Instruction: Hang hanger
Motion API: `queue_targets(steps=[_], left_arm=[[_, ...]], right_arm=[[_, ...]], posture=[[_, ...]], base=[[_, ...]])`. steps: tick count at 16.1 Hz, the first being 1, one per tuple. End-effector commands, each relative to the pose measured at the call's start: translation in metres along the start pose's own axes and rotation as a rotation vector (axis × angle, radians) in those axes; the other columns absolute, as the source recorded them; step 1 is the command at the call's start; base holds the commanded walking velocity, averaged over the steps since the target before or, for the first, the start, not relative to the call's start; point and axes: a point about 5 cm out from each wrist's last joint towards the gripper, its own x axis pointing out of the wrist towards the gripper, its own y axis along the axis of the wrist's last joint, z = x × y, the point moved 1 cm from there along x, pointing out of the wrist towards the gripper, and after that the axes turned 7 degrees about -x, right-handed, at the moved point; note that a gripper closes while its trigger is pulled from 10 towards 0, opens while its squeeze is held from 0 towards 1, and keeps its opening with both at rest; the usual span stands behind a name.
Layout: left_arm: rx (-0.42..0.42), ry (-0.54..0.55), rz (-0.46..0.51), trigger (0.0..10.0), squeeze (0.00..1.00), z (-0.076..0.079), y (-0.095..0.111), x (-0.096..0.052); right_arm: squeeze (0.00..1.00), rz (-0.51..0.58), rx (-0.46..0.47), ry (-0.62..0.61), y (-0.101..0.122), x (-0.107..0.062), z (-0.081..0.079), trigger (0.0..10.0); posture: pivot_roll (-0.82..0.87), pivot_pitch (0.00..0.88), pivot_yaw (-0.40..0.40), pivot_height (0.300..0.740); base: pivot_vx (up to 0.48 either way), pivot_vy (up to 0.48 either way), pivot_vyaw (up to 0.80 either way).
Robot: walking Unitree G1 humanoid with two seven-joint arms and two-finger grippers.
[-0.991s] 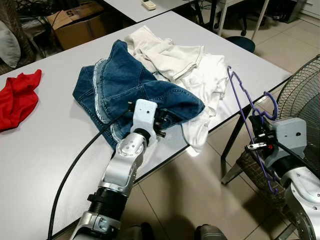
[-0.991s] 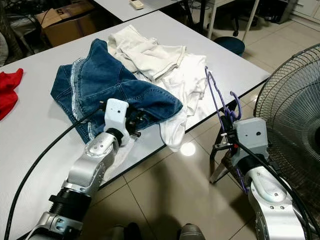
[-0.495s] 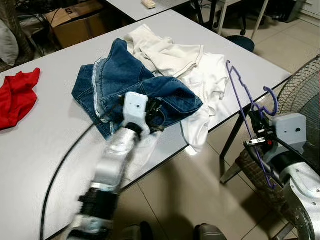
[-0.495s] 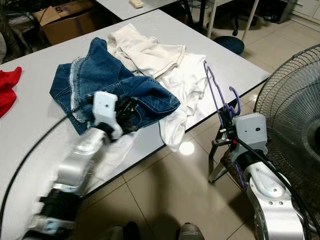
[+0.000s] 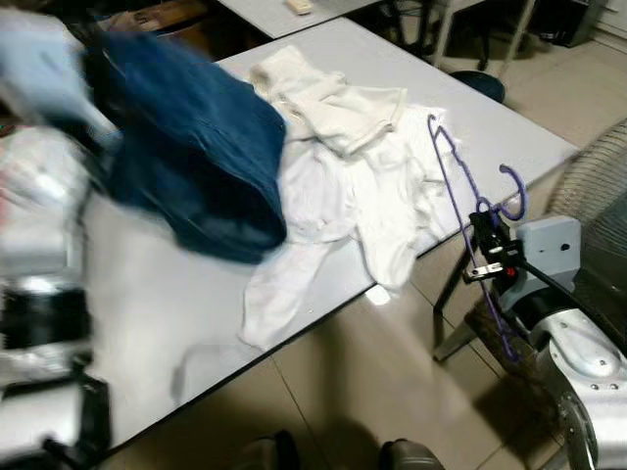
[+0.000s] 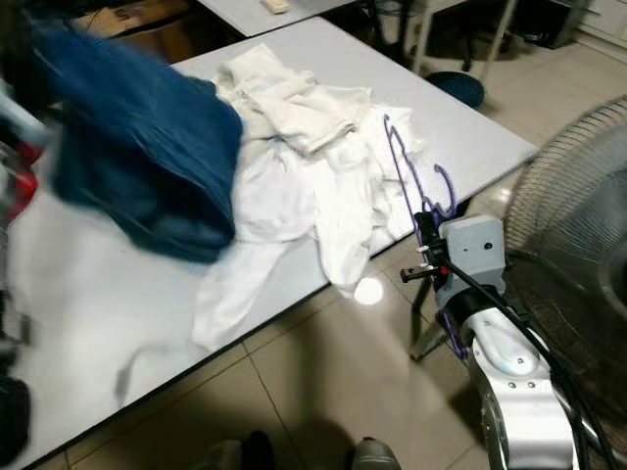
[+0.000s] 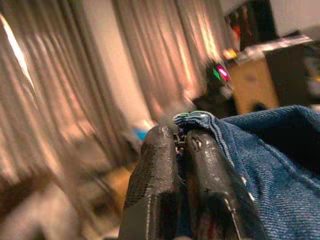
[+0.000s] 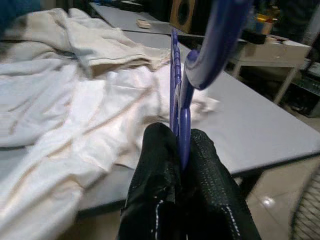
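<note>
While a second ago the jeans [image 5: 196, 147] lay on the table [image 5: 147, 313], they are now lifted clear, pinched between the closed fingers of the left gripper [image 7: 182, 145]. The white clothes [image 5: 362, 186] are thereby uncovered. The purple hanger [image 5: 465, 191] is kept clamped upright in the right gripper [image 8: 182, 150] beside the table edge, ready for dressing.

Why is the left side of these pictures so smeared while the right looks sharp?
In the left eye view, motion blur smears the denim garment and left arm, while the purple hanger stays fairly crisp. In the left wrist view, the curtains behind are streaked. The right wrist view is sharp up close.
</note>
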Motion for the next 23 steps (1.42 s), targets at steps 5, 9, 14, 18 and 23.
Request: queue_targets(steps=[5, 9, 14, 18, 23], left_arm=[[0.115, -0.580, -0.334, 0.0, 0.00, 0.090, -0.053, -0.033], [0.283, -0.712, -0.603, 0.0, 0.00, 0.086, -0.101, -0.077], [0.080, -0.587, -0.624, 10.0, 0.00, 0.091, -0.104, -0.082], [-0.102, -0.642, -0.640, 10.0, 1.00, 0.117, -0.104, -0.107], [0.039, -0.675, -0.645, 10.0, 0.00, 0.121, -0.109, -0.113]], right_arm=[[0.00, 0.025, 0.019, -0.005, 0.001, 0.001, -0.007, 10.0], [0.00, 0.012, 0.015, -0.012, -0.003, -0.004, -0.006, 10.0], [0.00, 0.012, 0.014, -0.013, -0.003, -0.005, -0.006, 10.0], [0.00, 0.012, 0.013, -0.017, -0.003, -0.006, -0.005, 10.0], [0.00, 0.011, 0.011, -0.018, -0.003, -0.006, -0.005, 10.0]], posture=[[-0.20, 0.088, 0.138, 0.740], [-0.21, 0.089, 0.144, 0.740], [-0.21, 0.085, 0.146, 0.740], [-0.21, 0.088, 0.149, 0.740], [-0.21, 0.095, 0.145, 0.740]], base=[[0.000, 0.000, 0.00], [0.000, 0.000, 0.00], [0.000, 0.000, 0.00], [0.000, 0.000, 0.00], [0.000, 0.000, 0.00]])
